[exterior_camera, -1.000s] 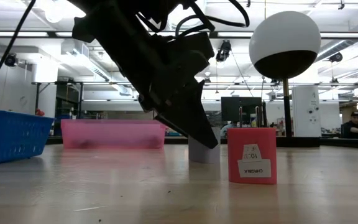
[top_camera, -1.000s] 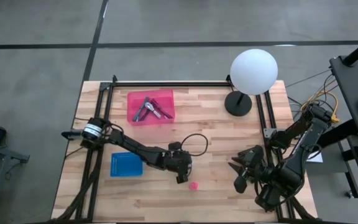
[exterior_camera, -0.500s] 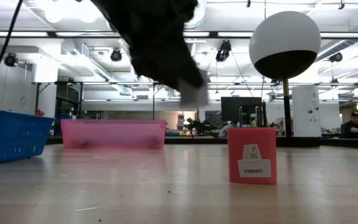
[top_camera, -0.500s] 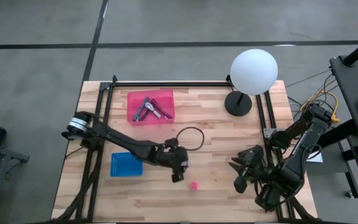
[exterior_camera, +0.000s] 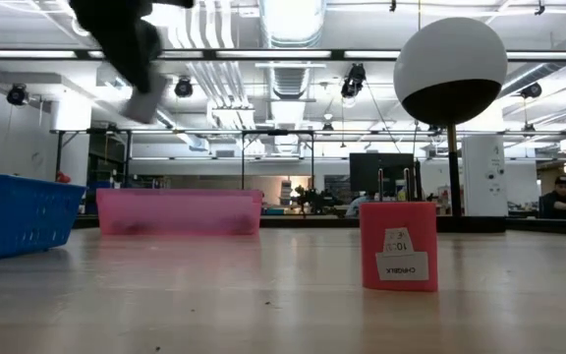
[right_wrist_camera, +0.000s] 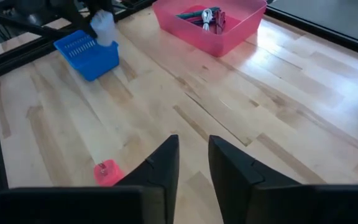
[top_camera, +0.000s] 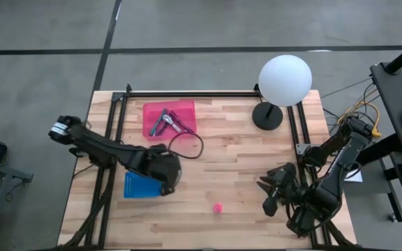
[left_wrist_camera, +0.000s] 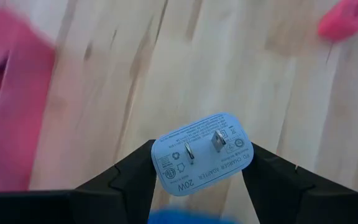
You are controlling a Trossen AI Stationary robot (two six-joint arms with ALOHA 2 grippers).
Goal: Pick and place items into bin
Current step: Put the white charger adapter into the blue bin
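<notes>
High view shows the left claw [top_camera: 166, 183] over the right edge of the blue bin [top_camera: 142, 185], toward eight o'clock on the tabletop [top_camera: 243, 160]. Its fingers [left_wrist_camera: 129, 177] pinch a white charger plug [left_wrist_camera: 202, 152], prongs and printed label facing the left wrist camera. Low view shows that plug [exterior_camera: 143, 103] lifted well above the wood, to the right of the blue bin [exterior_camera: 18, 211].

Toward eleven o'clock sits the pink bin [top_camera: 169, 120], holding a silver tool [top_camera: 160, 122] and some maroon and purple sticks; from the right wrist they [right_wrist_camera: 207, 15] read as a small tangle inside the pink bin [right_wrist_camera: 210, 25]. A small pink block [top_camera: 218, 207] lies alone on the wood near six o'clock, well apart from both bins; up close in the low view it [exterior_camera: 398, 246] stands upright with a white label.

The right claw [top_camera: 274, 194] waits at four o'clock, its fingers [right_wrist_camera: 157, 171] a narrow gap apart, gripping nothing. A white globe lamp [top_camera: 283, 81] stands at one o'clock.
</notes>
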